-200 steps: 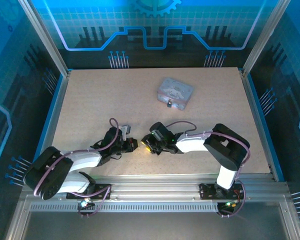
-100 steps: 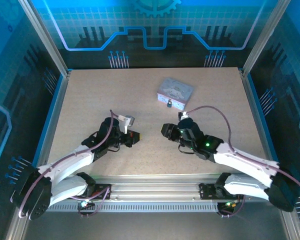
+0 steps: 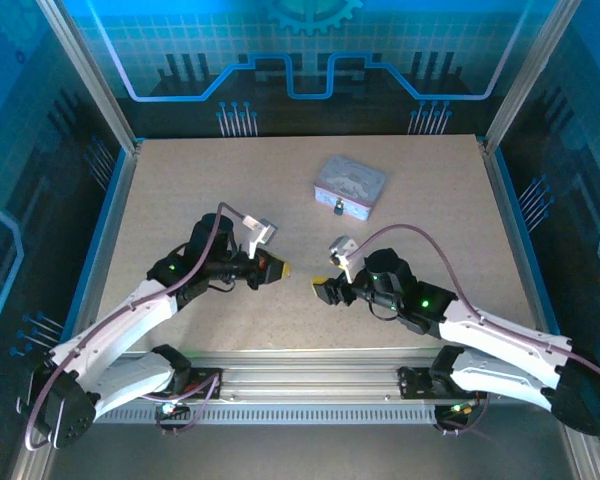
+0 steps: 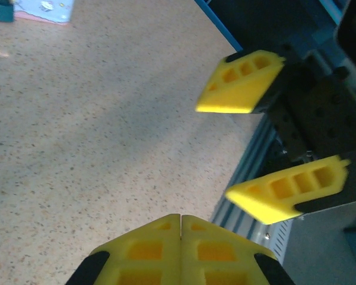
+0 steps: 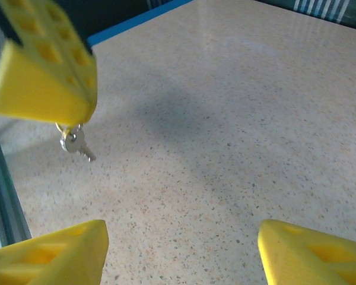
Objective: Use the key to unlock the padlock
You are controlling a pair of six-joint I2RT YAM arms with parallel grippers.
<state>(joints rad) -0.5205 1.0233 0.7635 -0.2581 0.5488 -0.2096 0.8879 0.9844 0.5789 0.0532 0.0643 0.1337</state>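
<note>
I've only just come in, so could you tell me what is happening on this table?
The left tool is shut, with a small silvery metal key dangling beneath its yellow fingers. The right tool faces it, open and empty. The tiny dark metal padlock sits at the front of the pale rectangular tin farther back, with neither tool near it.
</note>
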